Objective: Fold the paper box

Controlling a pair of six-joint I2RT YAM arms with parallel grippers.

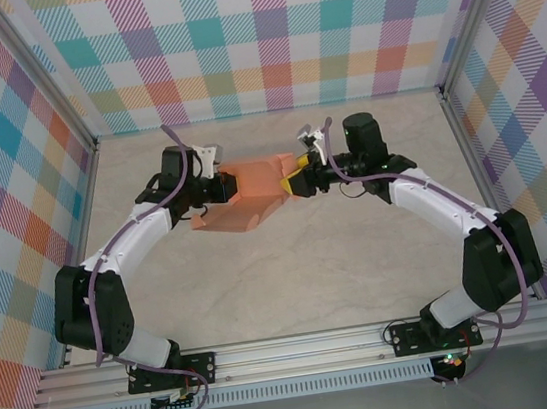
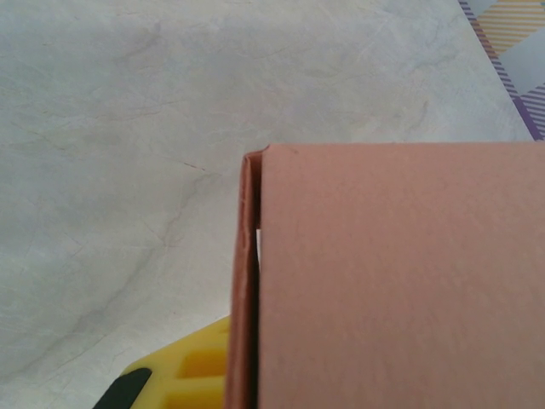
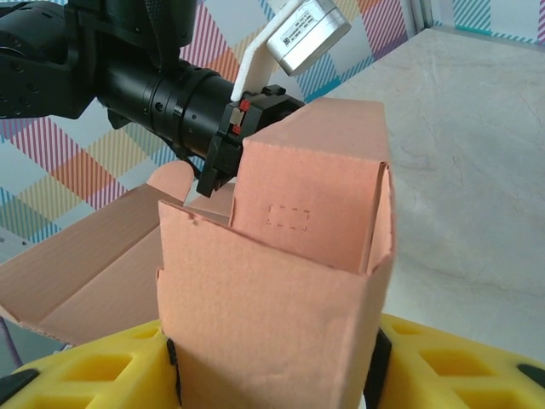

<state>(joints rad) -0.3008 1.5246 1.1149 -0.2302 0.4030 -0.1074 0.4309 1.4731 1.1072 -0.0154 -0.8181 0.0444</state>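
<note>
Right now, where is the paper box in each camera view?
Top external: paper box mid-table, centre of picture.
Left wrist: paper box lower right, close up.
Right wrist: paper box upright, centre foreground.
Shared landmark: marbled table.

The paper box [image 1: 252, 192] is salmon-orange, the walls [image 1: 271, 33] multicoloured plaid.
</note>
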